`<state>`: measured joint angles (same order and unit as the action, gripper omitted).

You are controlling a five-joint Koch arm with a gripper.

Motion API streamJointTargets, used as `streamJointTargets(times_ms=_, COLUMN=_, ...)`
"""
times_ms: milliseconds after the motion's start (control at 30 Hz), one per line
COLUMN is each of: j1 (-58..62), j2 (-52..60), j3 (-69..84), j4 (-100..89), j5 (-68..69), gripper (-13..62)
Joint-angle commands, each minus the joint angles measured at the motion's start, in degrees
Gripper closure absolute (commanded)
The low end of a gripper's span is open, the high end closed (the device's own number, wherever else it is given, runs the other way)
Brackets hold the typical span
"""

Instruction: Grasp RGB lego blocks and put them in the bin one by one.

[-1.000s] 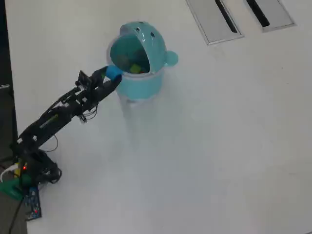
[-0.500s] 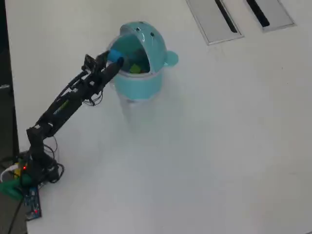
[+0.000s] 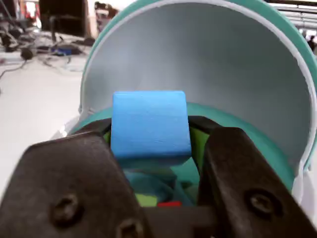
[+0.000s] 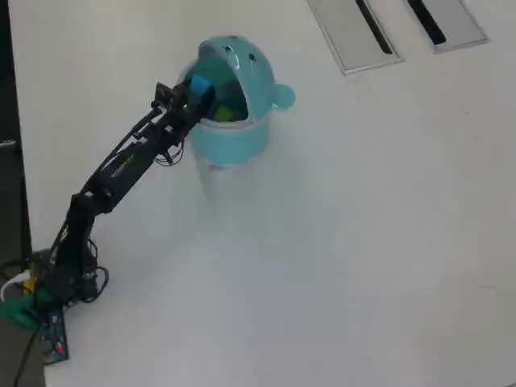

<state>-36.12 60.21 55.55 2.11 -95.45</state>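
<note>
The blue block (image 3: pixel 150 125) sits clamped between my two black jaws, and my gripper (image 3: pixel 151 134) is shut on it. It hangs over the open mouth of the light-teal bin (image 3: pixel 208 69), whose raised lid fills the wrist view. Below the block, inside the bin, a yellow-green block (image 3: pixel 144 199) and a red block (image 3: pixel 170 204) show in slivers. From overhead, the blue block (image 4: pixel 199 85) and my gripper (image 4: pixel 197 89) are above the bin (image 4: pixel 234 141), at the left of its opening, and a yellow-green block (image 4: pixel 225 115) lies inside.
The bin's side knob (image 4: pixel 283 97) sticks out to the right in the overhead view. Two grey slotted panels (image 4: pixel 395 24) lie at the far top right of the white table (image 4: pixel 363 242). My arm's base (image 4: pixel 48 290) stands at the lower left edge.
My arm has stretched up and to the right, carrying the blue block from beside the bin's left rim to above its opening.
</note>
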Motion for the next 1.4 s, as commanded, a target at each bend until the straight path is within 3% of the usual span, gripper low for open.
streamJointTargets(times_ms=0, j1=0.35, j2=0.97, j3=-8.26, j4=-1.05, j5=0.00, gripper=42.9)
streamJointTargets(times_ms=333, j1=2.11, j2=0.00, j3=-8.35, j4=-1.05, j5=0.09, gripper=34.8)
streamJointTargets(times_ms=367, j1=2.29, j2=0.09, j3=-8.26, j4=-1.05, j5=0.26, gripper=32.5)
streamJointTargets(times_ms=400, j1=2.64, j2=0.35, j3=-8.17, j4=-1.05, j5=0.44, gripper=25.5)
streamJointTargets(times_ms=767, j1=2.46, j2=7.47, j3=-1.67, j4=-0.62, j5=0.44, gripper=22.8)
streamJointTargets(times_ms=1367, j1=8.00, j2=38.06, j3=30.32, j4=-0.62, j5=-0.18, gripper=19.2)
